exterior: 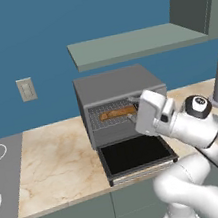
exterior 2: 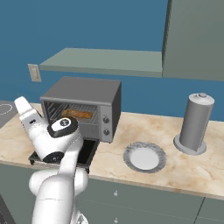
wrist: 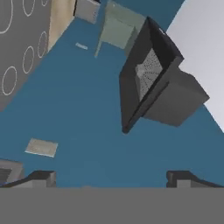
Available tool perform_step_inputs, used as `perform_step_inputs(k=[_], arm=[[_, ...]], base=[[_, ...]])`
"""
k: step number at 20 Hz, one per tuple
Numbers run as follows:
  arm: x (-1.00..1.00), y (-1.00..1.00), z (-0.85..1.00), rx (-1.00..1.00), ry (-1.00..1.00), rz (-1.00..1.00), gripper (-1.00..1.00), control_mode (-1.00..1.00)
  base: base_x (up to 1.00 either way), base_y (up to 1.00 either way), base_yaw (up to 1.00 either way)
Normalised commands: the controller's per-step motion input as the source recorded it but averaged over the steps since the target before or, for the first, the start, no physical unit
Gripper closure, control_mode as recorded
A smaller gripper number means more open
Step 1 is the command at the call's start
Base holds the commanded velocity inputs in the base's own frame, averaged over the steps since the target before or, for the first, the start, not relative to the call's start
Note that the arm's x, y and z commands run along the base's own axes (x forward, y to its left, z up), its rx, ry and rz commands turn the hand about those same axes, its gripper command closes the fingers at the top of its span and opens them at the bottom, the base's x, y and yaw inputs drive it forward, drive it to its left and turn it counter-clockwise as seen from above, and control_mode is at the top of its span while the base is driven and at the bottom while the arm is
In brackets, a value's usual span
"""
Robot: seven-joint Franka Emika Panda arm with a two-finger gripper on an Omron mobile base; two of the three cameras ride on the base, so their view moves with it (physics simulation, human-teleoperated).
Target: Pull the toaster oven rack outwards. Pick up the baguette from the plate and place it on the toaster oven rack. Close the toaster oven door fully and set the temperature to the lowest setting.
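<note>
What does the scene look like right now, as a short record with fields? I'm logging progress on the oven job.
oven: on the counter
door: open, lying flat
bread: on the rack inside the oven
plate: bare, right of the oven
gripper: fingers wide apart, holding nothing
left to do: shut door, turn temperature knob
</note>
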Motion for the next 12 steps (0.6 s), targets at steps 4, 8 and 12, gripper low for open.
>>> perform_step_inputs(k=[4,8,12], arm=[[-0.37,-0.40,0.46,0.11,0.59,0.00,-1.00,-1.00],[-0.22,-0.40,0.58,0.08,0.49,0.00,-1.00,-1.00],[-0.17,-0.48,0.68,0.11,0.43,0.00,-1.00,-1.00]], base=[[0.00,0.00,0.00],[0.00,0.00,0.00],[0.00,0.00,0.00]])
